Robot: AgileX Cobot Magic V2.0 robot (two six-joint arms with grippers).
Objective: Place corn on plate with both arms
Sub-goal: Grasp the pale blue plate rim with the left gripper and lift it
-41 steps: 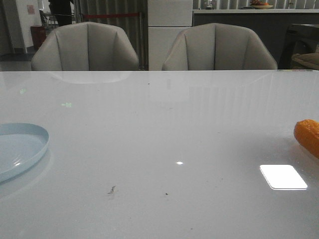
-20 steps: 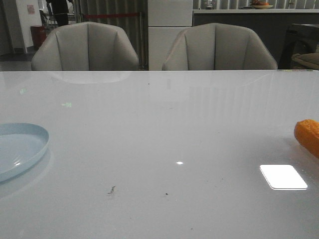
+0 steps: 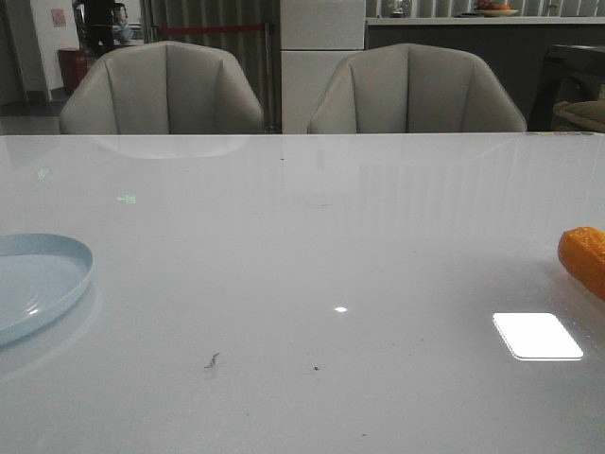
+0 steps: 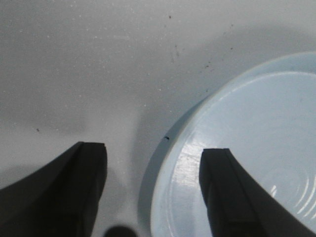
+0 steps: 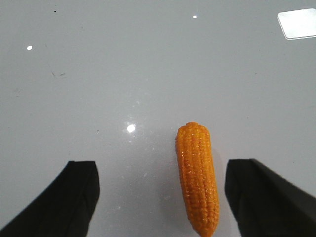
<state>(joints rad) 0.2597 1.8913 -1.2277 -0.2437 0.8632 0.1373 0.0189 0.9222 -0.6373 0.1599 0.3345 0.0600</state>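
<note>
Two open grippers hang over a glossy white table, and neither holds anything. The orange, bumpy toy corn cob lies flat at the table's far right edge in the front view, well apart from the round, shallow, pale blue plastic plate at the far left edge. Nothing sits on the plate as far as I can see.

The step in hand looks like the pick-up of the plate by the left arm. The right gripper hovers above the cob with its dark fingers spread wide; the cob lies between them but nearer one finger than the other. To pick up the cob well, I'd say it should shift sideways until the cob is centred, come straight down, and close across the thick middle of the cob rather than the tapered tip, since the glossy surface could slip or roll.

The left gripper hovers over the plate's rim, jaws apart, one finger above the plate and the other above bare table. It seems to be reaching for the plate. Neither arm shows in the front view.
</note>
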